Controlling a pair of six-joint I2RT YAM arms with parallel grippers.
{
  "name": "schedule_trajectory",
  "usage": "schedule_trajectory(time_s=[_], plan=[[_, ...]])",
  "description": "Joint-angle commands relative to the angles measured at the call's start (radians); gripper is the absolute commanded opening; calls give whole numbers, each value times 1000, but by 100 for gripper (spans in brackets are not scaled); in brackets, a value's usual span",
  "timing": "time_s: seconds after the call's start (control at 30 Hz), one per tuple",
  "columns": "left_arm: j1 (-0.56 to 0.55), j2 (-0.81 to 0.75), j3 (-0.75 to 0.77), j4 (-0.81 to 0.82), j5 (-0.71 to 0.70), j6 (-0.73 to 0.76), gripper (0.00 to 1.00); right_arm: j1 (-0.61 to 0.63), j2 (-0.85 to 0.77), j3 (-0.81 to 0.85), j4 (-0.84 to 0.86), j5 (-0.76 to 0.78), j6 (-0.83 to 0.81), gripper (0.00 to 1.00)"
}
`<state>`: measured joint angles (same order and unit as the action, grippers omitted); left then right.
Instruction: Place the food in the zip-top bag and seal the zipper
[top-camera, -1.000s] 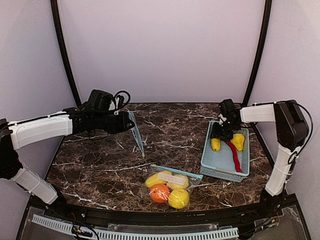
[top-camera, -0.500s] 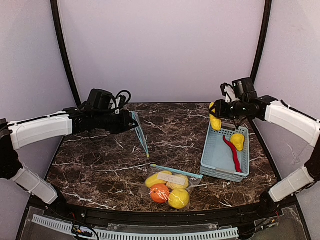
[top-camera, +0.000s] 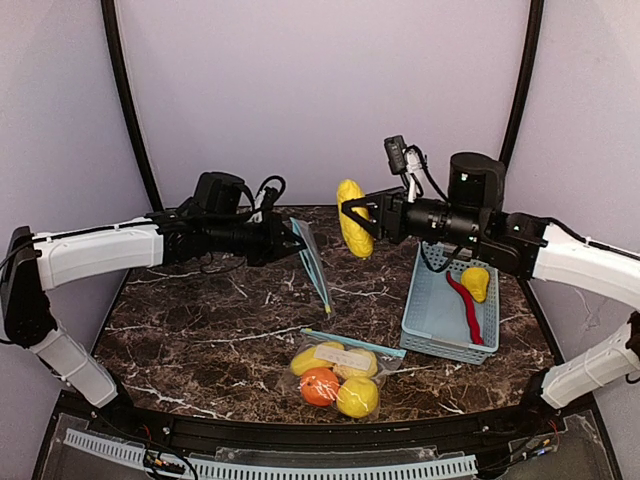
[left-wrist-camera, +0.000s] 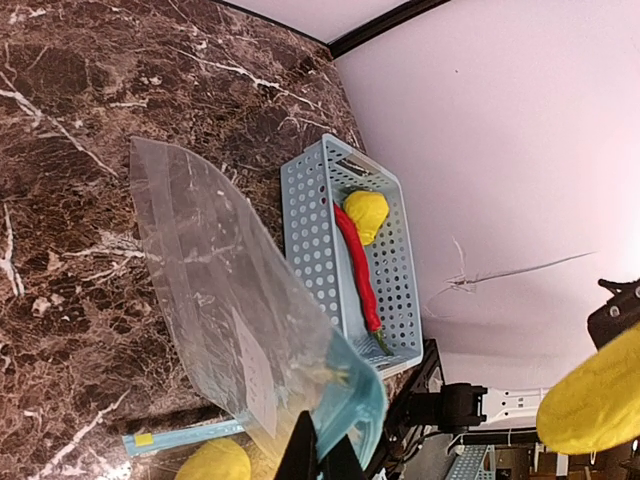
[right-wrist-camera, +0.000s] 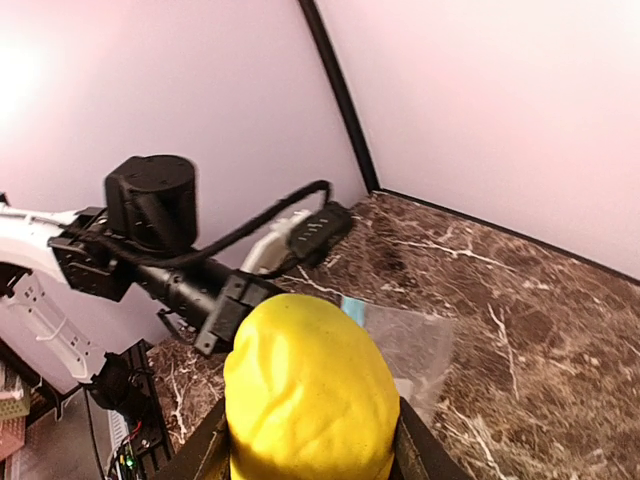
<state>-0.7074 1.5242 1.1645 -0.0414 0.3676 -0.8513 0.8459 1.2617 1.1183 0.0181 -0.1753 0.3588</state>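
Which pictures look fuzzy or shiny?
Right wrist: the fruit is so close it looks huge and soft; the wall glows white at top left. Left wrist: the bag shows pale glare, the fruit at the edge is blurred. Top external: sharp.

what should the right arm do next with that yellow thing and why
Probably move the yellow fruit leftward over the empty bag, then lower it in. The right claw grips the fruit in the air beside the bag, which the left claw holds up by one edge.
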Motion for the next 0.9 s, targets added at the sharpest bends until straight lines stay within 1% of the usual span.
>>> schedule_trajectory(time_s=[0.0, 0.2, 0.37, 0.57, 0.87], plan=[[-9, 8, 32, 26, 58, -44, 1, 109, 59, -20, 202, 0, -101, 41], [-10, 15, 51, 28, 119, -73, 1, 197, 133, 0, 271, 9, -216, 40], [-10, 13, 60, 35, 166, -98, 1, 237, 191, 23, 288, 48, -294, 40], [-10, 4, 66, 33, 196, -106, 1, 248, 229, 11, 317, 121, -352, 40], [-10, -12, 61, 1, 210, -87, 1, 248, 229, -26, 337, 238, -434, 40]])
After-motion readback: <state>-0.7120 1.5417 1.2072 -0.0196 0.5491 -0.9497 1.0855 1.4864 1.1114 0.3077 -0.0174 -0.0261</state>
